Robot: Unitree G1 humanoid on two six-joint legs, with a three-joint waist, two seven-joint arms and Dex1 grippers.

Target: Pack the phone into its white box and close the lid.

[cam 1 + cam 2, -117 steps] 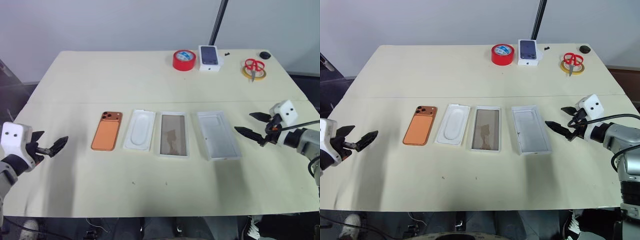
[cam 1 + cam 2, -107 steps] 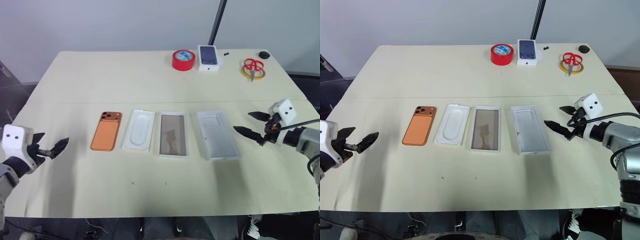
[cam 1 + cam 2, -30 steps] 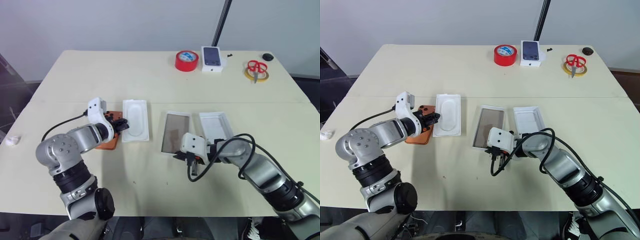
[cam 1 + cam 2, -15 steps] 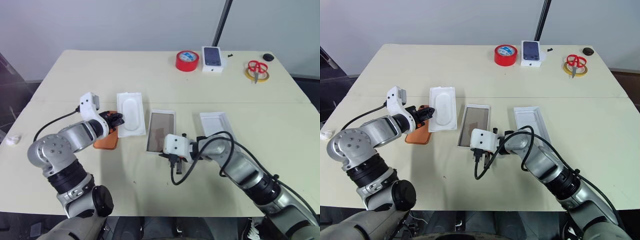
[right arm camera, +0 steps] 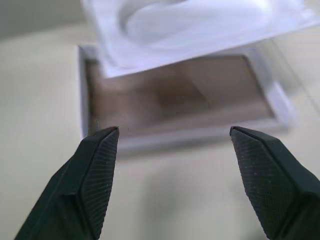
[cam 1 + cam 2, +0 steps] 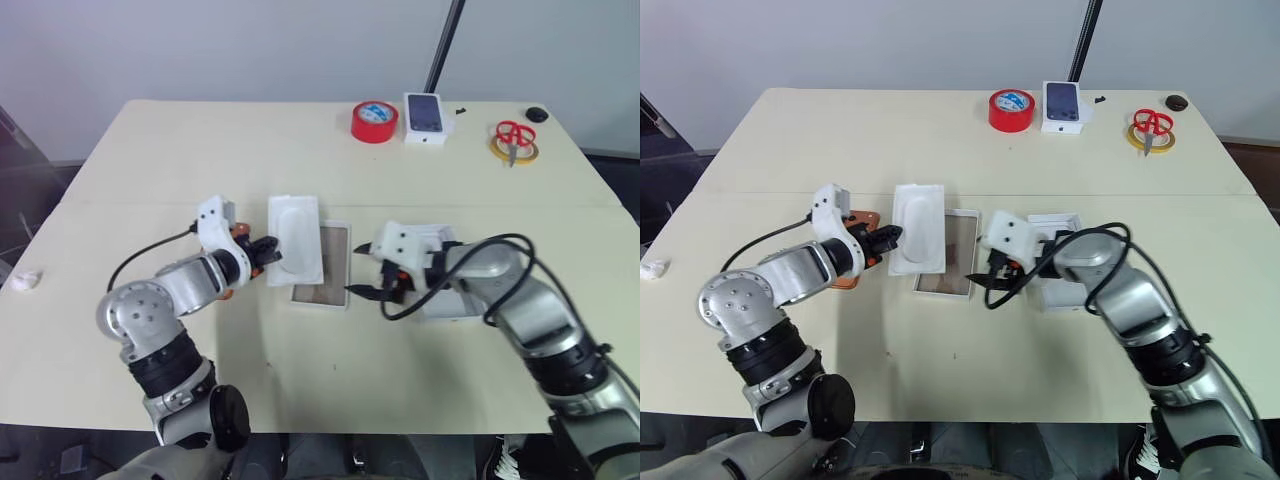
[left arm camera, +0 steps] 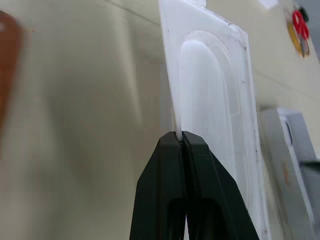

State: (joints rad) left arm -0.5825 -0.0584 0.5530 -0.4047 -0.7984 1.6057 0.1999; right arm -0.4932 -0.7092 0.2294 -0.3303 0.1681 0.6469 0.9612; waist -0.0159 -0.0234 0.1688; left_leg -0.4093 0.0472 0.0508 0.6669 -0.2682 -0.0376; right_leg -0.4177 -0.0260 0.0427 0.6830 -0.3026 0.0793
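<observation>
Beige tabletop (image 6: 970,390) fills the lower half of the head views, bare along its near edge, with a grey wall behind it. Nearest, the two arms reach inward over the middle of the table. The left gripper (image 6: 268,250) is clamped shut on the edge of a thin white insert (image 6: 296,238) with an oval recess, and the insert lies partly over the left side of the white box (image 6: 325,270). The right gripper (image 6: 992,275) hangs just beside the box's right edge, jaws spread wide and holding nothing; in its wrist view the box's tan floor lies between the two fingertips. The phone (image 6: 852,260) is on the table under the left forearm, mostly hidden, left of the box and not in it. The lid (image 6: 1065,262) rests just right of the box, partly behind the right arm. At the far edge sit a red tape roll (image 6: 1011,109), a small boxed phone (image 6: 1062,105) and red scissors (image 6: 1150,127). Risks, as judged from here: the insert could catch the box's rim and drag it sideways; the pinch on such a thin edge may slip; the left forearm could nudge the phone beneath it; and the open right fingers, so close, might bump box or lid out of line.
</observation>
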